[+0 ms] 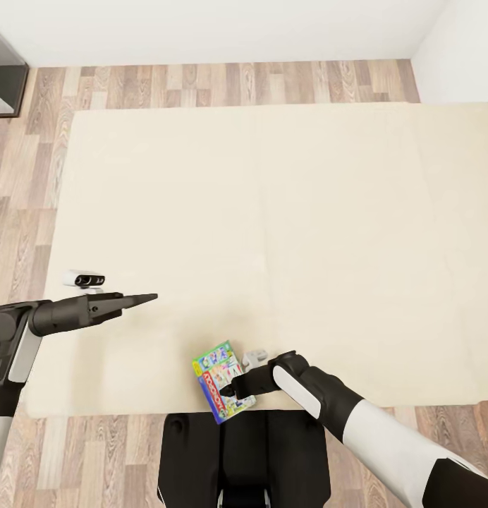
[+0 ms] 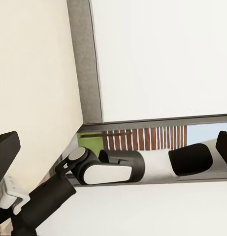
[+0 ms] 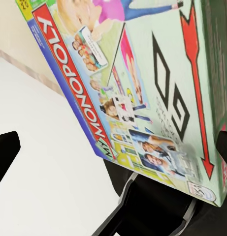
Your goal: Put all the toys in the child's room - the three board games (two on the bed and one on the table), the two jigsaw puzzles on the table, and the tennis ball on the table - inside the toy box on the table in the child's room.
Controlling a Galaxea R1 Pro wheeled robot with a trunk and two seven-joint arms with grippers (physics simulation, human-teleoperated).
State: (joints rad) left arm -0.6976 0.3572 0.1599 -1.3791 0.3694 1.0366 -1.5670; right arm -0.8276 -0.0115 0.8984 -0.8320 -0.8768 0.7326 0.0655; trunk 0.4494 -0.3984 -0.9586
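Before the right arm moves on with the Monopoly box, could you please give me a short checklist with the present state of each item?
1. Right claw at the Monopoly box: ok.
2. Grip firmly closed on the box: no; the right wrist view shows the claw open.
3. Box at the near edge of the bed, tilted: ok.
4. Left claw empty, over the mattress, apart from the box: ok.
5. Second board game on the bed: none in view.
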